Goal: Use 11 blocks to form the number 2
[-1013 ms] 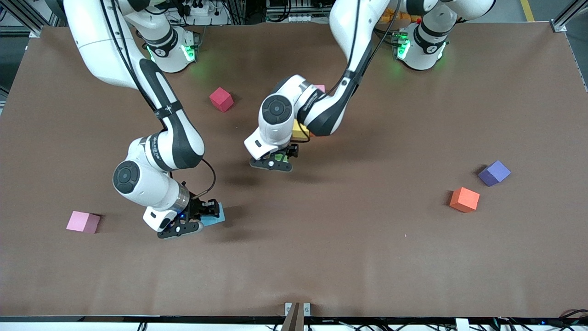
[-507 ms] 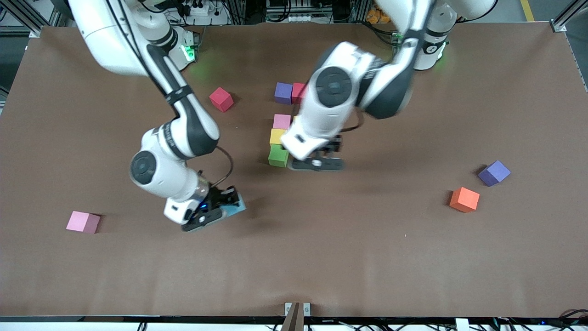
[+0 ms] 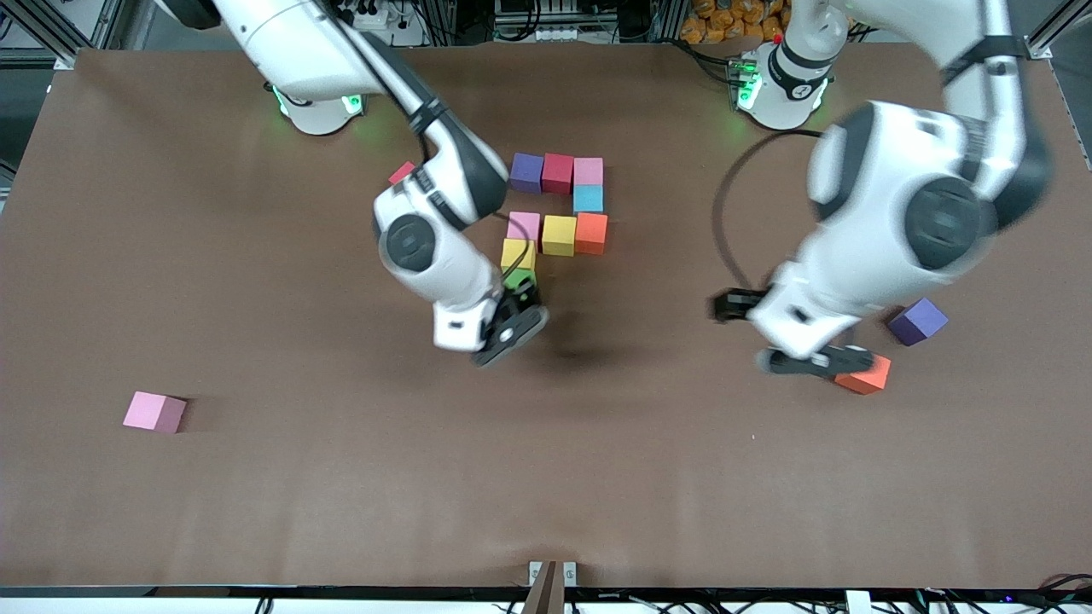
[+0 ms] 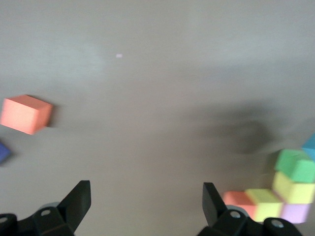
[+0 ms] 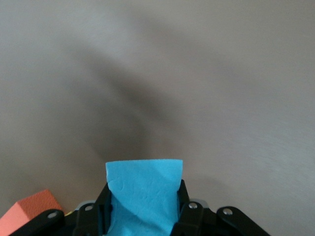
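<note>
Several blocks lie joined mid-table: purple (image 3: 526,172), red (image 3: 558,173), pink (image 3: 588,170), light blue (image 3: 588,199), orange (image 3: 591,233), yellow (image 3: 559,235), pink (image 3: 523,225), yellow (image 3: 517,253) and green (image 3: 515,277). My right gripper (image 3: 510,328) hangs over the table just beside the green block. In the right wrist view the right gripper (image 5: 143,189) is shut on a light blue block (image 5: 143,196). My left gripper (image 3: 821,364) hovers by a loose orange block (image 3: 865,377). Its fingers stand open and empty in the left wrist view (image 4: 146,189), with the orange block (image 4: 25,114) off to one side.
Loose blocks: a purple one (image 3: 917,321) toward the left arm's end, a pink one (image 3: 154,412) toward the right arm's end, and a red one (image 3: 401,173) half hidden by the right arm. The table's brown mat (image 3: 546,477) stretches bare toward the front camera.
The right arm carried the light blue block from its end of the table to the green block. The left arm swung away from the joined blocks to the loose orange block.
</note>
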`<state>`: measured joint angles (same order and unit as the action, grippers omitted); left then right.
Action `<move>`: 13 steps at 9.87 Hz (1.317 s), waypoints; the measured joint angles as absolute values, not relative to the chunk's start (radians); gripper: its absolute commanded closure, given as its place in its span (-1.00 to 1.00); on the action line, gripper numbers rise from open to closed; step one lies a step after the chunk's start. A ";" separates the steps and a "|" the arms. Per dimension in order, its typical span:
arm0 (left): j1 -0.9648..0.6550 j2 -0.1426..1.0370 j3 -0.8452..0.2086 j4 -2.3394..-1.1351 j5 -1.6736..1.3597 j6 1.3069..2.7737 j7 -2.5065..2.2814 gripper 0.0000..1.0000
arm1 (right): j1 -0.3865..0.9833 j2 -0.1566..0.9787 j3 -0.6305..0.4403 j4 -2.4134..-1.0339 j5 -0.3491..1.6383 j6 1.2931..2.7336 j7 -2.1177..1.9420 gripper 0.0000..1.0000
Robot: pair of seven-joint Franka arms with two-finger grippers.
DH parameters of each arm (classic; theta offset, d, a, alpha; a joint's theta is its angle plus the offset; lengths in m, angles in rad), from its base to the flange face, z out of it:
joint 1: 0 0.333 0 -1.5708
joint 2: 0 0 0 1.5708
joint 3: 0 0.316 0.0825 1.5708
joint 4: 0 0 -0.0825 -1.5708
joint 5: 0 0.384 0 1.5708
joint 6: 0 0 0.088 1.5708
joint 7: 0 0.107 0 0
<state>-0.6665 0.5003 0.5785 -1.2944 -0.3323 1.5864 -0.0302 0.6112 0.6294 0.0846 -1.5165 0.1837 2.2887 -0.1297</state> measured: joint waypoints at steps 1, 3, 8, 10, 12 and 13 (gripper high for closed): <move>-0.607 0.498 0.571 -1.332 -0.287 1.595 0.054 -1.00 | 0.646 0.635 0.084 -1.513 0.146 2.290 -0.151 0.44; -0.521 0.494 0.502 -1.433 -0.147 1.697 0.121 -1.00 | 0.673 0.645 0.083 -1.512 0.131 2.294 -0.297 0.48; -0.491 0.495 0.463 -1.770 -0.105 2.176 0.298 -1.00 | 0.752 0.709 0.084 -1.512 0.131 2.445 -0.491 0.57; -0.475 0.503 0.461 -1.826 -0.105 2.248 0.403 -1.00 | 0.763 0.735 0.084 -1.514 0.131 2.466 -0.599 0.58; -0.443 0.506 0.460 -1.835 -0.105 2.260 0.507 -1.00 | 0.760 0.739 0.080 -1.532 0.131 2.469 -0.661 0.58; -0.422 0.506 0.460 -1.835 -0.105 2.264 0.555 -1.00 | 0.759 0.739 0.081 -1.553 0.131 2.495 -0.680 0.58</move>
<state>-0.4224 0.5065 0.4595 -1.8348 -0.1050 2.2641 0.5549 0.7588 0.7387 0.0812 -1.5531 0.1308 2.4953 -0.6803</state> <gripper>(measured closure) 0.000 0.476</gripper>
